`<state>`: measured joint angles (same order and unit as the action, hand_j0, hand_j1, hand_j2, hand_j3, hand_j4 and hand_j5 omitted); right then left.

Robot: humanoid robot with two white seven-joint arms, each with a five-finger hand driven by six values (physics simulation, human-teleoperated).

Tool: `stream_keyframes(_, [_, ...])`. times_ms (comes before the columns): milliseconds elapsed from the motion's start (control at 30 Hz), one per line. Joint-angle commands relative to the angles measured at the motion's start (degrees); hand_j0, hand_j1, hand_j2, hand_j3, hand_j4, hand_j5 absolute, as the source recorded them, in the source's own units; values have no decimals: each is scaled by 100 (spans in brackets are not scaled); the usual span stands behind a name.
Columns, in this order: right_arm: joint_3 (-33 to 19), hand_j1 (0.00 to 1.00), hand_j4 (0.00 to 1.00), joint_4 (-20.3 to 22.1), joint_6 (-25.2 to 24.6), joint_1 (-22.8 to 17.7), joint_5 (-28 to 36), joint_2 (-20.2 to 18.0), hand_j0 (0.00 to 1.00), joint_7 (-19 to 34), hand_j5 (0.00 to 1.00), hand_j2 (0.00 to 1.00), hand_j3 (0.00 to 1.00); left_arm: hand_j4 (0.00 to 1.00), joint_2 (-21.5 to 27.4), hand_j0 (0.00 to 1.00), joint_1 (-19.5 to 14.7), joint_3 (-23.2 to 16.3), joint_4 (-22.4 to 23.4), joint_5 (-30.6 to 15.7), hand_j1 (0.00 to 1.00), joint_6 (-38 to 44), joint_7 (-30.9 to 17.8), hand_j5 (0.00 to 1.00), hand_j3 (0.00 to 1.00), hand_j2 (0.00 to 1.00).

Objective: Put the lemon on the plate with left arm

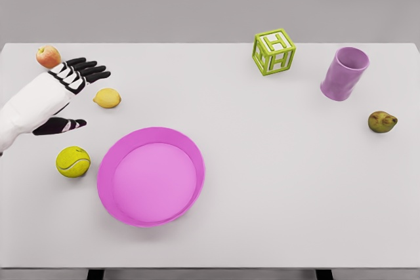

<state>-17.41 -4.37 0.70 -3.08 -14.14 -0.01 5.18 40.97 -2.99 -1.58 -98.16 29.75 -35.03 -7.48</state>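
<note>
Lying on the white table (262,162) toward its left side: the lemon (107,98), unheld, sitting above and left of the plate (151,176) with bare tabletop between the two. Hovering just left of the lemon: the left hand (69,93), fingers (88,69) spread and thumb (62,124) splayed low — holding nothing, fingertips stopping short of the fruit. Coming in from the left edge: the white forearm behind it. Resting near the front edge: the pink plate, rim well inside the table. Sitting just left of the plate: a tennis ball (73,161), below the thumb. Perching by the far left corner: an apple (48,56), close behind the knuckles. Standing along the far edge, well right of the lemon: a green block (273,51) and a purple cup (345,73) — the cup leaning. Lying near the right edge: a pear (382,121). Stretching between plate and pear: wide bare surface.
</note>
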Motion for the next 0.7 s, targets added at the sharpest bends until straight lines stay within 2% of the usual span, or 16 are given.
stream_keyframes(0, [1,100,100,-2,0,0,-1,1,100,1,100,100,100,100,-1,100,0,-1,-1,-39,100,3,1,100,100,100])
stream_keyframes(233, [1,100,100,-2,0,0,7,1,100,1,100,100,100,100,-45,100,-114,8,95,-39,100,3,1,100,100,100])
stream_keyframes(300, [1,100,100,-2,0,0,-1,1,100,1,100,100,100,100,-54,100,-307,-9,341,-57,100,3,1,100,100,100])
stream_keyframes(333, [1,100,100,-2,0,0,-1,1,100,1,100,100,100,100,-133,100,-509,-27,552,-22,100,3,-51,100,100,100])
stream_keyframes(367, [1,100,100,-2,0,0,-1,1,100,1,100,100,100,100,-194,100,-597,-36,693,-31,100,3,-297,100,100,100])
stream_keyframes(400, [1,100,100,-2,0,0,-1,1,100,1,100,100,100,100,-239,100,-720,-123,728,-31,100,3,-938,100,100,100])
stream_keyframes(467, [1,100,100,-2,0,0,-1,1,100,1,100,100,100,100,-247,100,-896,-247,658,-48,100,3,-1677,100,100,100])
stream_keyframes(533, [1,100,100,6,0,0,-1,1,100,1,100,100,100,100,-265,100,-1054,-484,649,-48,100,3,-2169,100,100,100])
stream_keyframes(567, [1,100,100,6,0,0,-1,1,100,1,100,100,100,100,-344,100,-1195,-756,640,-48,100,355,-2433,100,100,100])
stream_keyframes(633, [1,100,100,-2,0,0,-1,1,100,1,100,100,100,100,-476,100,-1397,-985,675,-57,100,1674,-2513,100,100,100])
stream_keyframes(667, [1,100,100,-2,0,0,-1,1,100,1,100,100,100,100,-502,100,-1494,-994,693,-57,100,2052,-2513,100,100,100])
